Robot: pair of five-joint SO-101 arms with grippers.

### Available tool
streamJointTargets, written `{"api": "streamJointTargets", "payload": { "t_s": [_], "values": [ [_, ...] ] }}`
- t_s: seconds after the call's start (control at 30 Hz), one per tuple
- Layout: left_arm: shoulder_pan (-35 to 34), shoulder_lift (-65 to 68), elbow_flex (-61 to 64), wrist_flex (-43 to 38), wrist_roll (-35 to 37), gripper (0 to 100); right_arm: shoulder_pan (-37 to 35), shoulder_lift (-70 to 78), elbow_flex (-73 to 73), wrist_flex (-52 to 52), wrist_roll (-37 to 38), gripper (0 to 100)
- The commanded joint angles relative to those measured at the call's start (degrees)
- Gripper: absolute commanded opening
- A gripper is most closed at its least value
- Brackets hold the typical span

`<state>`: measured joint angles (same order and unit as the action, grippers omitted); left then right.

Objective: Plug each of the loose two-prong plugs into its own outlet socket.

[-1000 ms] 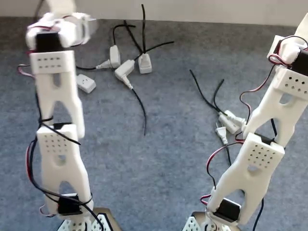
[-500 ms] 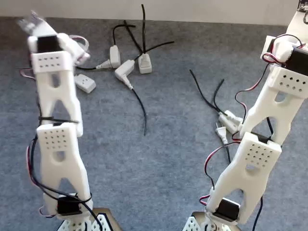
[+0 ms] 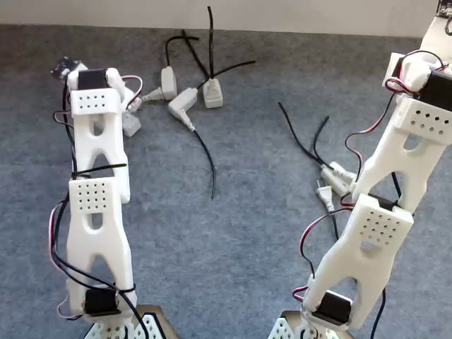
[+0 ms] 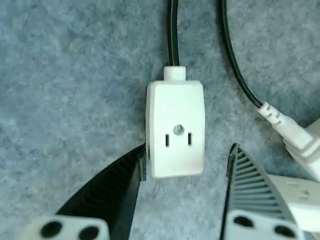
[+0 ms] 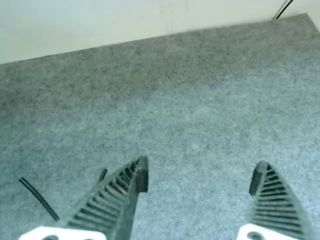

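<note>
A white outlet socket (image 4: 175, 130) with a black cord lies flat on the grey carpet, face up. My left gripper (image 4: 187, 152) is open just above it, one finger on each side of its near end. In the high view this socket (image 3: 131, 126) peeks out beside the left arm's wrist (image 3: 92, 95). Three more white sockets (image 3: 168, 82), (image 3: 182, 103), (image 3: 212, 92) lie clustered at the back. Two loose white plugs (image 3: 340, 176), (image 3: 325, 194) lie beside the right arm. My right gripper (image 5: 201, 170) is open over bare carpet, holding nothing.
Black cords (image 3: 207, 159) trail across the carpet from the socket cluster and from the plugs (image 3: 300, 145). A white plug end (image 4: 295, 137) and another socket (image 4: 300, 192) lie close to the left gripper. A pale wall (image 5: 125, 20) borders the carpet's far edge.
The left arm has swung down from high at the back left and now hangs low over the left socket. The right arm shifted slightly back early on, then kept still.
</note>
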<state>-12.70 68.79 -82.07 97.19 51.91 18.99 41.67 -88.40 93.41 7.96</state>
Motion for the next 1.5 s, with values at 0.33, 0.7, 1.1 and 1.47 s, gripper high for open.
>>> {"api": "streamJointTargets", "payload": {
  "t_s": [0.33,0.7,1.1,1.47],
  "values": [
    [-4.0,10.42,-13.23,-4.84,0.09,17,-0.31,-3.91,-1.01,-0.04,0.7,32.2],
    [-2.95,8.92,-13.32,-1.41,-13.19,1,-0.04,-3.91,-1.01,0.04,0.88,32.2],
    [0.92,-15.25,-13.14,4.13,-36.31,1,-0.04,-4.0,-1.01,0.04,0.88,32.2],
    [4.26,-40.92,-10.59,4.4,-40.88,1,0.04,-4.0,-1.01,0.13,0.88,32.2]
  ]
}}
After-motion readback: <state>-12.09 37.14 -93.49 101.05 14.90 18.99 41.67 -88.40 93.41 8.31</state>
